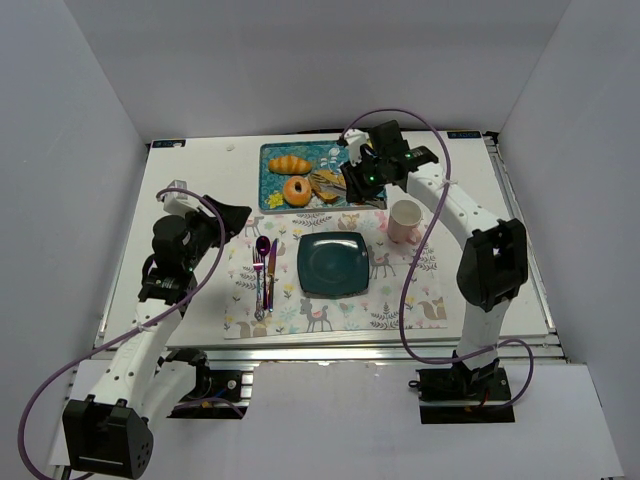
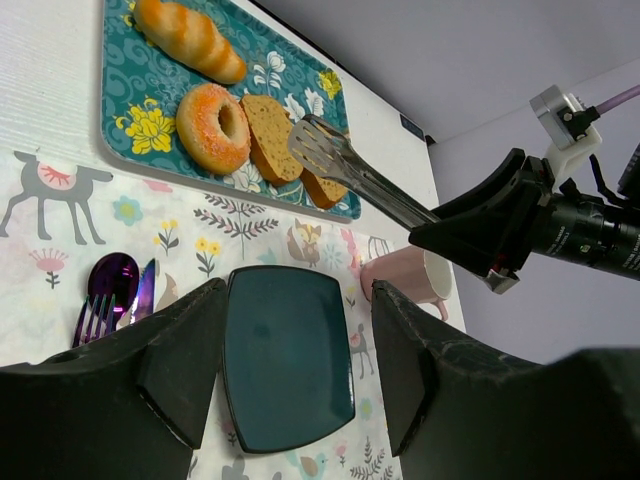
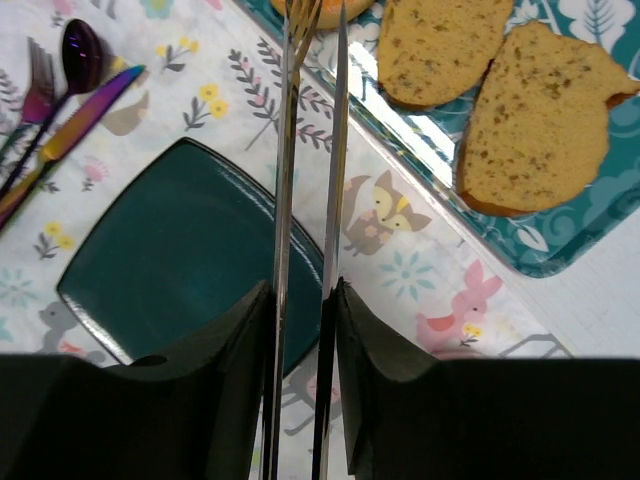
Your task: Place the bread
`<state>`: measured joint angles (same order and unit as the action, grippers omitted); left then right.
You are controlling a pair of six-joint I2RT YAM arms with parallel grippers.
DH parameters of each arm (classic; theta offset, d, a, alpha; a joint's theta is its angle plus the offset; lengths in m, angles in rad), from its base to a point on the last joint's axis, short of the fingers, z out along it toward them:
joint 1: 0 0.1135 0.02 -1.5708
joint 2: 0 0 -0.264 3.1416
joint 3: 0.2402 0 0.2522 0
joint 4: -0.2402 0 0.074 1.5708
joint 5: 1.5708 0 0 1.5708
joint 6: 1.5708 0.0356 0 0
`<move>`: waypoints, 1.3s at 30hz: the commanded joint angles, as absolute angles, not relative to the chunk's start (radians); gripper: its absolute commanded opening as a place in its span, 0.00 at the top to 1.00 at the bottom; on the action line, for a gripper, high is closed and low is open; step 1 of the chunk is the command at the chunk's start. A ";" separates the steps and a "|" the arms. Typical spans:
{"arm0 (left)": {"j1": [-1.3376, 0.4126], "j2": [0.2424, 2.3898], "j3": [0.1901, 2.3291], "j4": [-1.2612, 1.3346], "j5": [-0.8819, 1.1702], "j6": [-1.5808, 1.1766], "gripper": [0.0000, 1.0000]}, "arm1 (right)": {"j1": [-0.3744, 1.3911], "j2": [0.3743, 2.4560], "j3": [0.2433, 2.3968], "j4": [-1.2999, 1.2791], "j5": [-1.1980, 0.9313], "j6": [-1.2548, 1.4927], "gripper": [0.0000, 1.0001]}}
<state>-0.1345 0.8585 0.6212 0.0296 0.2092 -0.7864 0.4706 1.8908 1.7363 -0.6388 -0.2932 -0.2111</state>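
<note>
Two brown bread slices [image 3: 540,115] lie on the teal flowered tray [image 1: 320,152], and they also show in the left wrist view [image 2: 270,135]. My right gripper [image 3: 303,300] is shut on metal tongs [image 3: 305,150]. The tong arms are nearly together, with nothing visible between them. Their tips hover over the tray by the slices [image 2: 315,145]. The dark teal square plate [image 1: 333,263] sits empty on the placemat. My left gripper [image 2: 300,350] is open and empty, held above the table left of the plate [image 1: 235,218].
A sugared doughnut [image 2: 213,128] and a long roll [image 2: 190,38] share the tray. A pink mug [image 1: 404,221] stands right of the plate. A purple spoon, fork and knife [image 1: 265,270] lie left of it on the animal-print placemat [image 1: 400,300].
</note>
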 commanded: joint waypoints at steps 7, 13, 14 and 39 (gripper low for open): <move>-0.137 0.845 0.598 0.051 0.202 -0.790 0.31 | 0.497 1.922 1.750 -0.627 -0.109 -0.316 0.60; -0.137 0.839 0.594 0.035 0.201 -0.782 0.31 | 0.514 1.942 1.750 -0.637 -0.109 -0.327 0.58; -0.135 0.838 0.589 0.032 0.199 -0.782 0.31 | 0.517 1.944 1.749 -0.637 -0.109 -0.327 0.58; -0.137 0.790 0.569 0.021 0.181 -0.792 0.31 | 0.569 1.950 1.655 -0.563 0.027 -0.330 0.57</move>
<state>-0.1345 0.8120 0.5755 0.0219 0.1940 -0.7872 0.5575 1.9533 1.6642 -0.6125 -0.0189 -0.3248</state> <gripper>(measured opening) 0.688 0.434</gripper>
